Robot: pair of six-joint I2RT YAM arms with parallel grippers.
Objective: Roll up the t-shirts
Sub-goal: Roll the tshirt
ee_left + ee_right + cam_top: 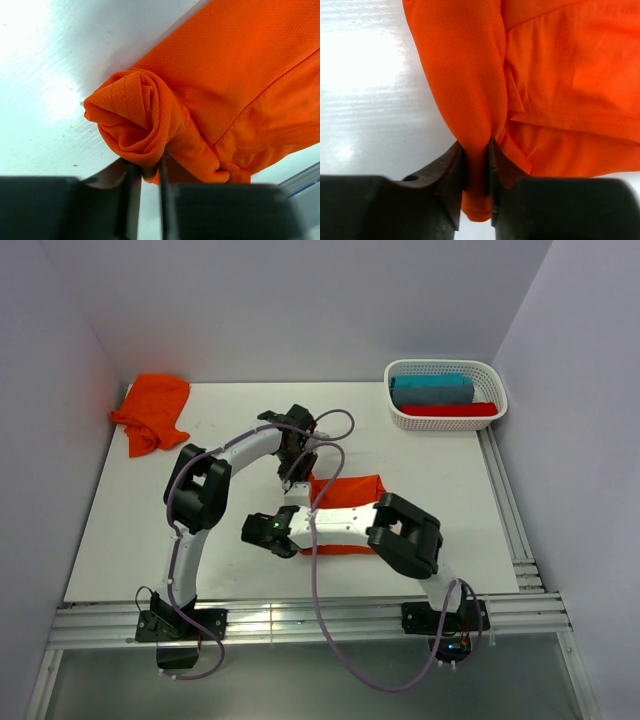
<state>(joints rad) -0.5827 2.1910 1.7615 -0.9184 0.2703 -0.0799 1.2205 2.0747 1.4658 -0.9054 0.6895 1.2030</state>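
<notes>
1. My left gripper (148, 172) is pinched almost closed on the shirt (240, 85). Its two fingers (131, 200) stand close together, and a small fold from the bottom of the rolled end sits between their tips.
2. That rolled end (135, 115) is a loose spiral of orange fabric resting on the white table (40, 100). In the left wrist view, the rest of the shirt spreads out flat to the right of it.
3. My right gripper (476, 150) is clamped on the same shirt. A thick fold runs down between the fingers (454, 172) and pokes out below them. To the right of the fold, the fabric lies in flat layers with a seam showing.
4. From above, the shirt lies near the middle of the table, partly hidden under my two arms. The arms meet over its left edge.
5. My left arm (240, 445) comes in from the far side and points down at the shirt's far left corner. My right forearm (340, 522) lies across the near part of the shirt.
6. A second shirt (152, 408), also plain orange, sits in a crumpled heap at the far left corner of the table. It is well apart from both grippers.
7. A white basket (445, 422) stands at the far right corner. It holds a teal cloth (432, 388) on the far side, a grey cloth just beside it and a red cloth (452, 409) on the near side.
</notes>
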